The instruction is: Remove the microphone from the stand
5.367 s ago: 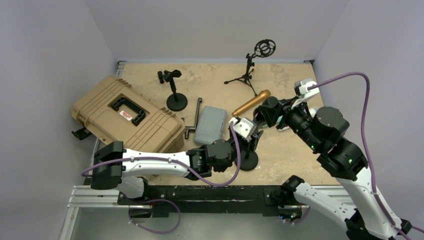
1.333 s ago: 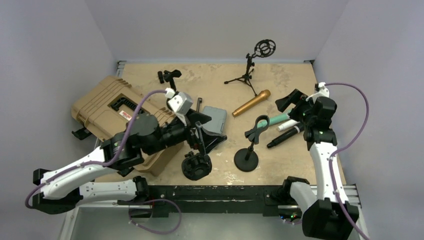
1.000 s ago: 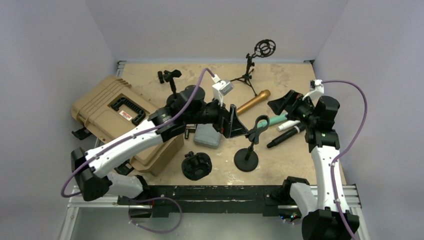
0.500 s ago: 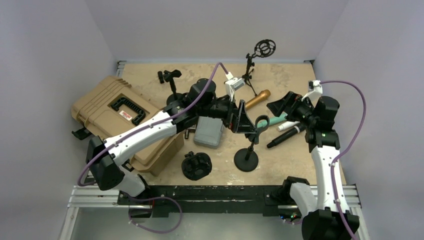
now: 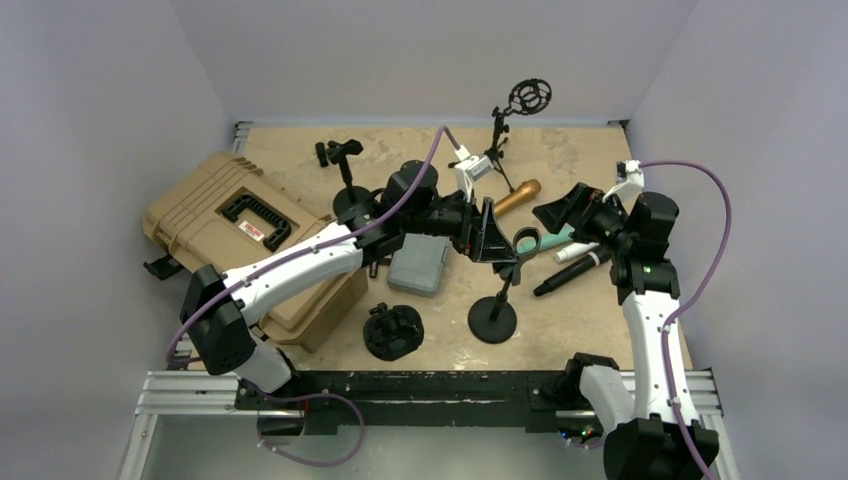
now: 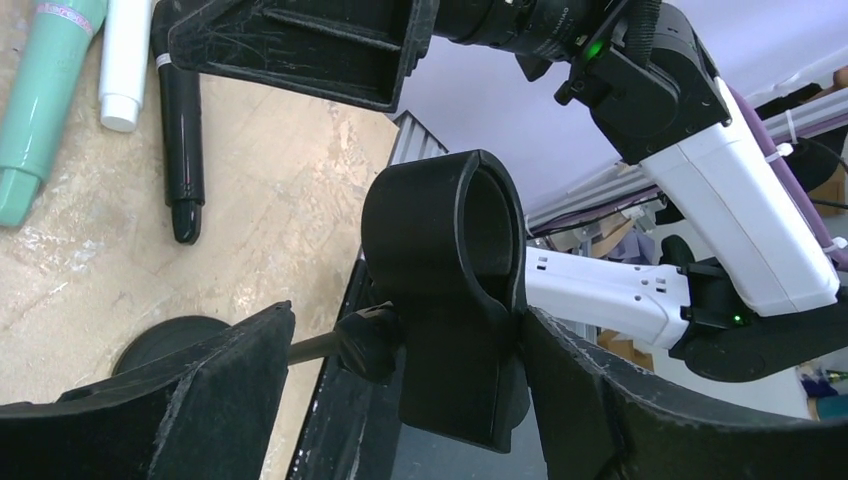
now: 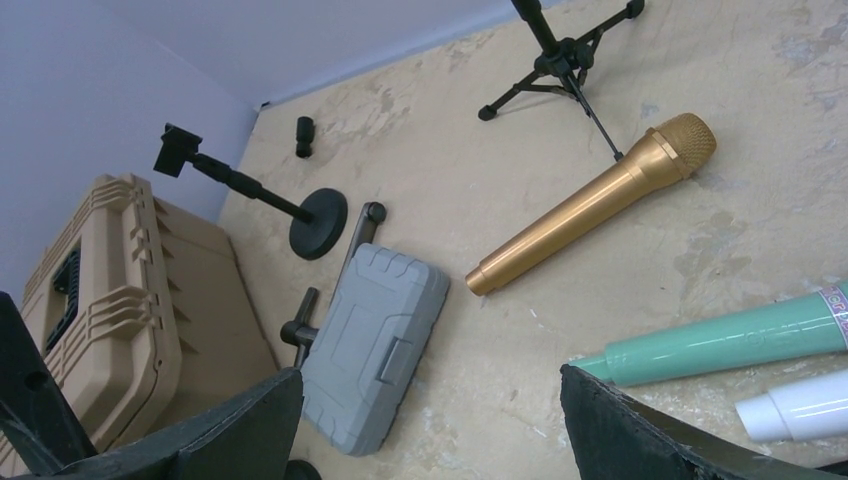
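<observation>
The gold microphone lies flat on the table, apart from any stand. The stand, with a round base and a thin rod, carries an empty black clip. My left gripper straddles that clip. Its right finger touches the clip's side. A gap shows between its left finger and the clip's knob. My right gripper hangs open above the table, right of the microphone, with nothing between its fingers.
A tan hard case fills the left side, with a grey case beside it. A second stand and a tripod with a shock mount stand at the back. A teal tube, a white marker and a black marker lie right of the stand. A black round part sits near the front.
My left arm swung away and back to the stand's clip, and its jaws narrowed round the clip. My right arm has moved lower and opened its jaws.
</observation>
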Available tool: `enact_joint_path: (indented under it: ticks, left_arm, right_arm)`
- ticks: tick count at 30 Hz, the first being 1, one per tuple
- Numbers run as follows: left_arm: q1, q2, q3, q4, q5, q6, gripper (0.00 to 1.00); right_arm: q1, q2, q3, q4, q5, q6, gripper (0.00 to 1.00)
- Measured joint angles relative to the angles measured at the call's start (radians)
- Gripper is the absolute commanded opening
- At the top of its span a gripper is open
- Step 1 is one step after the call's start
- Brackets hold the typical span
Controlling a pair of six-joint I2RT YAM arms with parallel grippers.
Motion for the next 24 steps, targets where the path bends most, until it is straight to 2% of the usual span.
enact_joint_path:
  ticks: [11, 15, 19, 24]
  left_arm:
    - [-0.014, 0.012, -0.221, 0.18, -0.014, -0.045, 0.78]
    - [-0.013, 0.035, -0.256, 0.19, -0.019, -0.058, 0.83]
    - [-0.014, 0.034, -0.23, 0.134, -0.038, -0.035, 0.9]
    - [-0.013, -0.003, -0.15, -0.06, -0.111, 0.055, 0.99]
  right_arm:
    - [0.0, 0.0, -0.003, 0.008, 0.0, 0.0, 0.97]
    - [0.0, 0.0, -0.005, 0.008, 0.001, 0.0, 0.97]
    - [0.0, 0.0, -0.005, 0.006, 0.006, 0.001, 0.99]
    - [0.001, 0.005, 0.025, -0.035, 0.039, 0.0, 0.99]
